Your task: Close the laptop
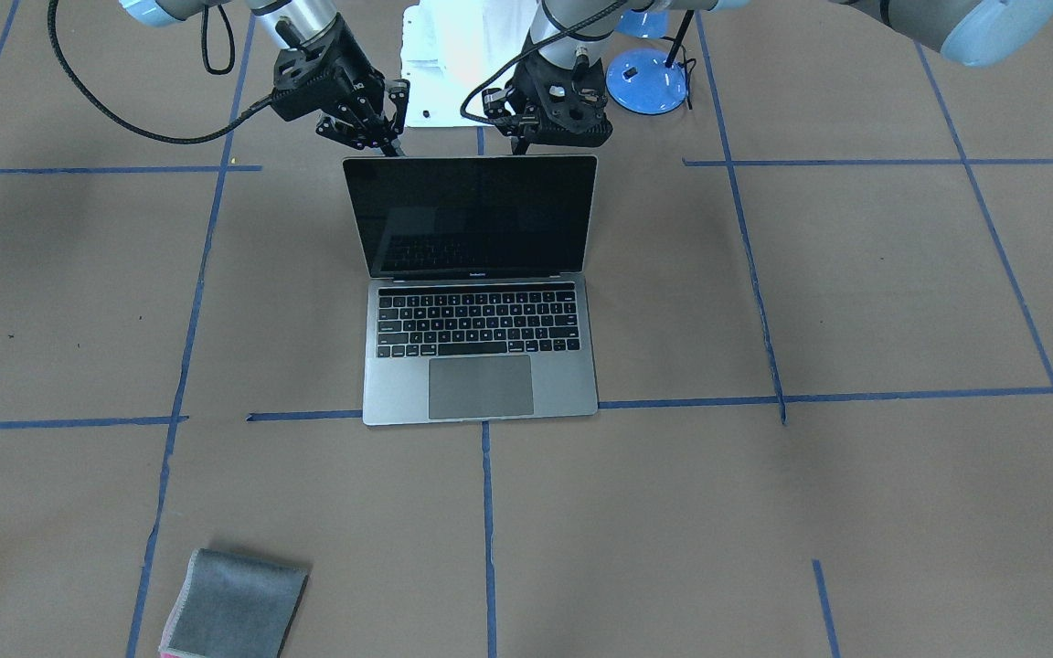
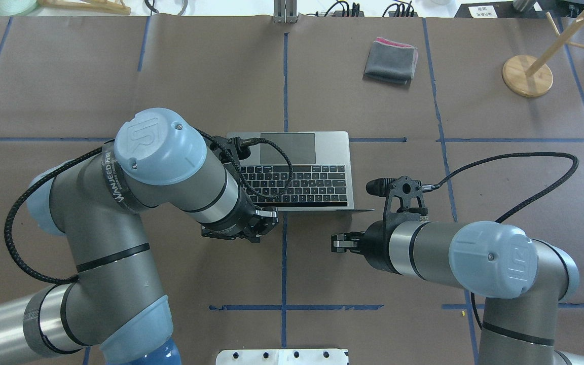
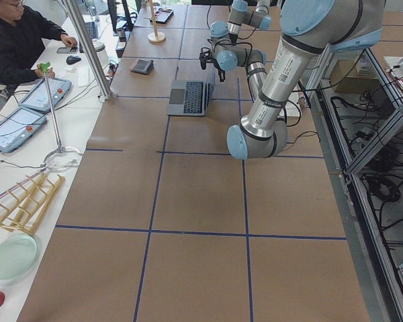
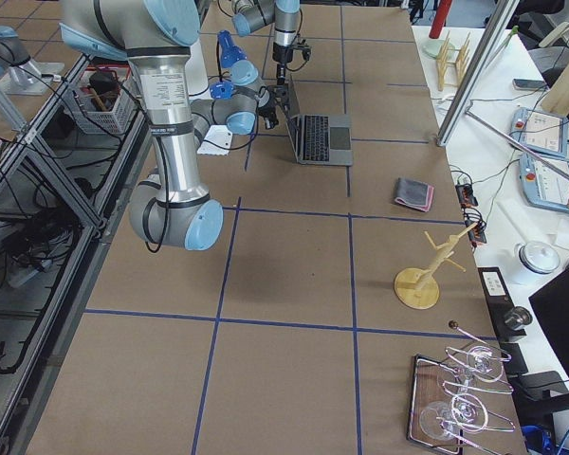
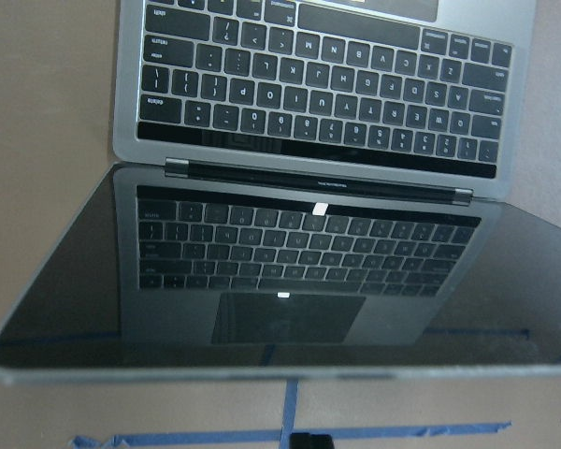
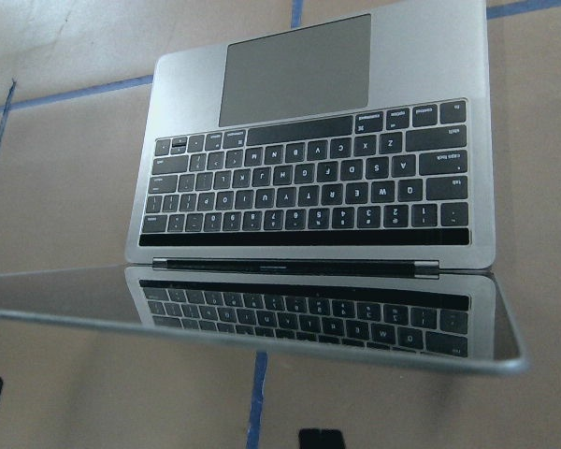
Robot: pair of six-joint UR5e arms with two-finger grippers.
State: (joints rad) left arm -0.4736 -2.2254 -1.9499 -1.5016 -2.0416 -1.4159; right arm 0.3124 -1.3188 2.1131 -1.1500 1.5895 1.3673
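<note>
The laptop (image 1: 481,366) stands open in the middle of the table, its black screen upright and facing away from the robot; it also shows in the overhead view (image 2: 297,152). Both grippers hang just behind the lid's top edge. My left gripper (image 1: 526,146) is behind the lid's corner on my left (image 2: 266,219). My right gripper (image 1: 378,137) is behind the other corner (image 2: 340,242). Both look open and empty. The wrist views look down over the lid at the keyboard (image 5: 309,84) (image 6: 309,187). I cannot tell whether either gripper touches the lid.
A folded grey cloth (image 2: 391,61) lies on the far side of the table from the robot. A wooden stand (image 2: 527,76) is at the far right. A blue lamp base (image 1: 645,80) and a white plate (image 1: 453,64) sit near the robot's base.
</note>
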